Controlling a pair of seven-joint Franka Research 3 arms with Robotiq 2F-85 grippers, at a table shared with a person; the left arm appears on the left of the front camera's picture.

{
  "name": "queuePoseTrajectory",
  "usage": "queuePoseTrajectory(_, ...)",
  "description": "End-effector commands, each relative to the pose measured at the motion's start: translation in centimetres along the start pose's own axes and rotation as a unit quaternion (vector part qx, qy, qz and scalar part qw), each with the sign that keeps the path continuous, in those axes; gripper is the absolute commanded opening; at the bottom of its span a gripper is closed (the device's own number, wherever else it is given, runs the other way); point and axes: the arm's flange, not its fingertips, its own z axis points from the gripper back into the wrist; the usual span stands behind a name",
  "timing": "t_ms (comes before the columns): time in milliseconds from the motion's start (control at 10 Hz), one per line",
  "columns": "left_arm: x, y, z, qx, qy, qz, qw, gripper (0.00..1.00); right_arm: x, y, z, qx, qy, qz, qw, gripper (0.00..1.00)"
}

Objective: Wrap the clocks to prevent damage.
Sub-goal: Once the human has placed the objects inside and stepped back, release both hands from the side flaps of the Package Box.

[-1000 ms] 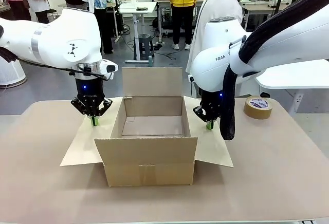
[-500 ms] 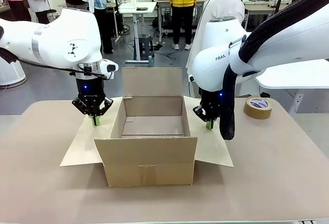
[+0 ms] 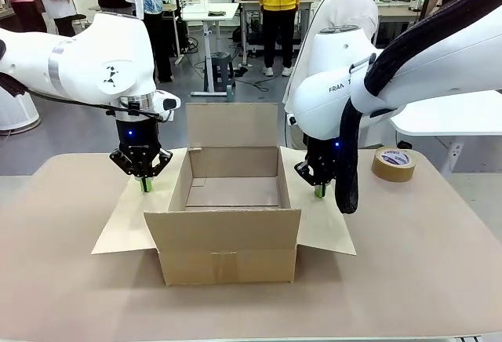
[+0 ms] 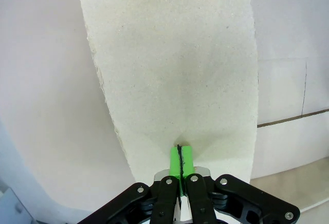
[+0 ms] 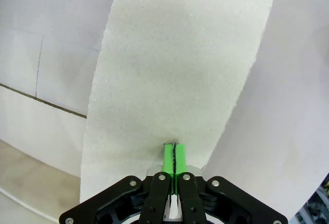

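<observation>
An open cardboard box [image 3: 227, 236] stands mid-table, and its inside shows bare cardboard. Its left flap [image 3: 129, 216] and right flap [image 3: 325, 224] lie spread outward. My left gripper [image 3: 144, 186] is shut, pointing straight down with its green tips on the left flap. In the left wrist view the left gripper [image 4: 179, 149] has its pads pressed together against the flap [image 4: 175, 70]. My right gripper [image 3: 319, 192] is shut too, tips down on the right flap. The right wrist view shows the right gripper [image 5: 175, 147] closed on nothing, touching the flap [image 5: 180, 64].
A roll of brown tape [image 3: 393, 164] lies at the table's back right. A person in white [image 3: 337, 12] stands behind the box at the far side. The box's back flap [image 3: 232, 125] stands upright. Bare table [image 3: 423, 263] stretches around the box.
The person at the far side has shifted slightly. Both arms and the box have stayed still.
</observation>
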Motion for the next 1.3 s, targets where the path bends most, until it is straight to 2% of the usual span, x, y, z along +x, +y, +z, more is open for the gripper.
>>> queuePoseTrajectory(0, -0.04, 0.06, -0.08, 0.004, 0.001, -0.002, 1.0, 0.0, -0.01, -0.02, -0.08, -0.001, 0.0, 0.001, 1.0, 0.01)
queuePoseTrajectory(1200, -0.04, 0.06, -0.08, 0.004, 0.001, -0.002, 1.0, 0.0, -0.01, -0.02, -0.08, -0.001, 0.0, 0.001, 1.0, 0.01)
